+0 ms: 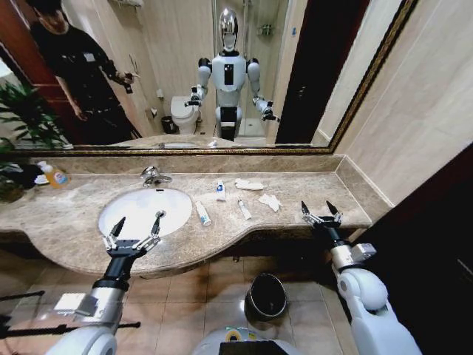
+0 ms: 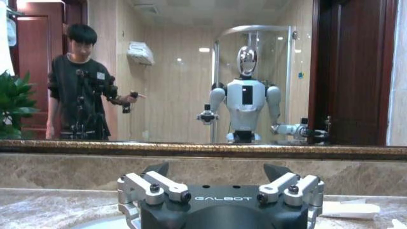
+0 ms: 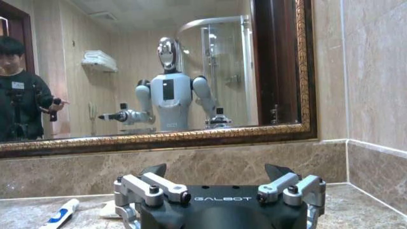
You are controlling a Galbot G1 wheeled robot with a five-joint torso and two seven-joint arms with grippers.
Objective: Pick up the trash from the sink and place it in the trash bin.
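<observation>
Trash bin [image 1: 266,296] on the floor, contents unclear; sink [image 1: 144,211] bare; both hands [image 1: 135,228] [image 1: 321,211] released.

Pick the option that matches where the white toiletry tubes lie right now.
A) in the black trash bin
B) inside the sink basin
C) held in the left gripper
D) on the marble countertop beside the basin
D: in the head view the tubes lie on the countertop to the right of the sink, while the left gripper and right gripper are open and empty, and the trash bin stands on the floor.
</observation>
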